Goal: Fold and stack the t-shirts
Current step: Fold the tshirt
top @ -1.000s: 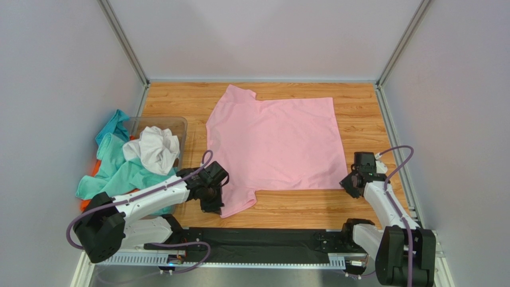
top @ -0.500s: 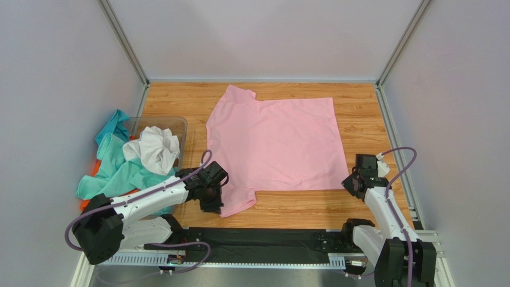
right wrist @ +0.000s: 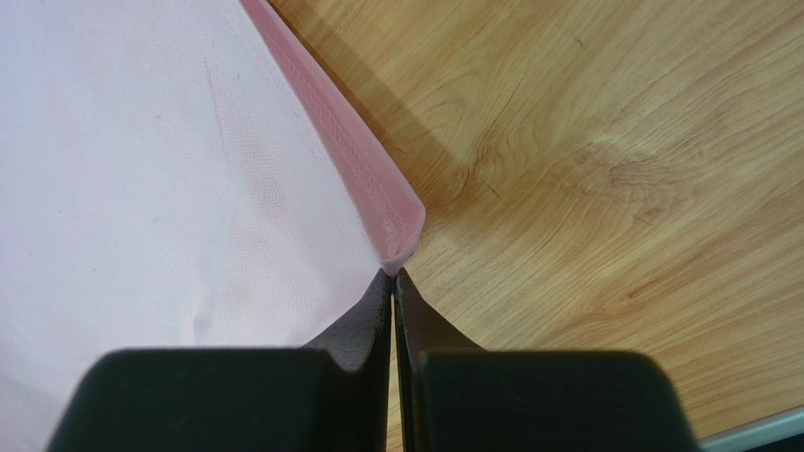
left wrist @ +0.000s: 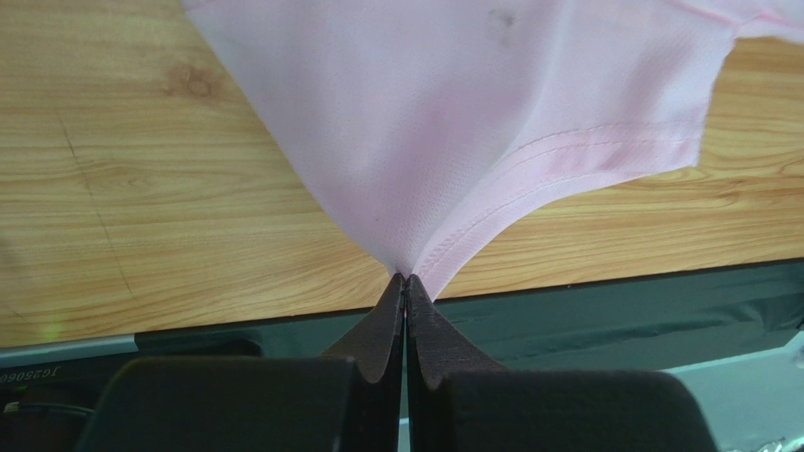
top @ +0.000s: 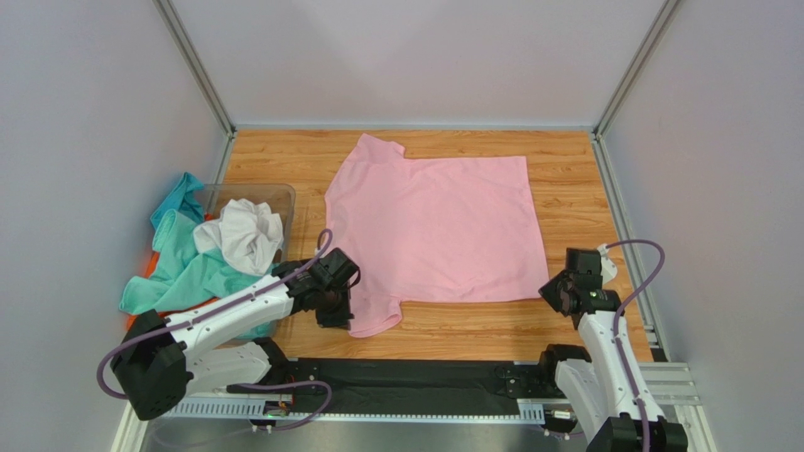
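Observation:
The pink t-shirt (top: 436, 226) lies spread flat on the wooden table. My left gripper (top: 338, 314) is shut on its near left sleeve; in the left wrist view the sleeve (left wrist: 491, 141) is pinched at the tips of the gripper (left wrist: 406, 280) and pulled to a point. My right gripper (top: 557, 292) is shut on the near right hem corner, which shows in the right wrist view (right wrist: 396, 221) pinched at the tips of the gripper (right wrist: 393, 275). Teal (top: 184, 264), white (top: 243, 234) and orange (top: 149, 268) t-shirts lie heaped at the left.
A clear plastic bin (top: 274, 195) stands at the left under the heap of shirts. A black strip (top: 415, 381) runs along the near table edge between the arm bases. Grey walls close in the table on three sides.
Both grippers have risen slightly. The right arm has closed its gripper on its corner and risen a little; the near edge of the shirt is tauter.

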`<action>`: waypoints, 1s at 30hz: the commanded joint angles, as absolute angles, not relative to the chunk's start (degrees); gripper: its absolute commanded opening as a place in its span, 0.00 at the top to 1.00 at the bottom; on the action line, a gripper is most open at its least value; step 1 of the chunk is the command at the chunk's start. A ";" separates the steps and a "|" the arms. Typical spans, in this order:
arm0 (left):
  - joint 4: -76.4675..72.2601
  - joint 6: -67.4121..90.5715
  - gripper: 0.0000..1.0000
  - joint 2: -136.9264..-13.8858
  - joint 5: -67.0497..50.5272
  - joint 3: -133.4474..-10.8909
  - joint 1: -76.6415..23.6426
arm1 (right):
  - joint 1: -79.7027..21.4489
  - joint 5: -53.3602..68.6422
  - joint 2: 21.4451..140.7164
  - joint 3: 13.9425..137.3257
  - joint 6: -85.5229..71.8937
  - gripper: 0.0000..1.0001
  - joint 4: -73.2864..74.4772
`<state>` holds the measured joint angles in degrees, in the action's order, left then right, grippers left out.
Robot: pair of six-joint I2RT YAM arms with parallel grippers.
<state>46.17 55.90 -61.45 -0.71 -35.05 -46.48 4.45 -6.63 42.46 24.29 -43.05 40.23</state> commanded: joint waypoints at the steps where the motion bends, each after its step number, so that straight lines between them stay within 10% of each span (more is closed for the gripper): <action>1: 45.97 53.88 1.00 -64.76 1.84 -41.47 -46.76 | 4.75 -5.28 43.68 27.85 -41.49 1.00 40.87; 30: 44.91 37.09 1.00 -84.98 -1.14 -72.41 -24.18 | 3.78 1.49 73.64 54.66 -29.53 1.00 39.20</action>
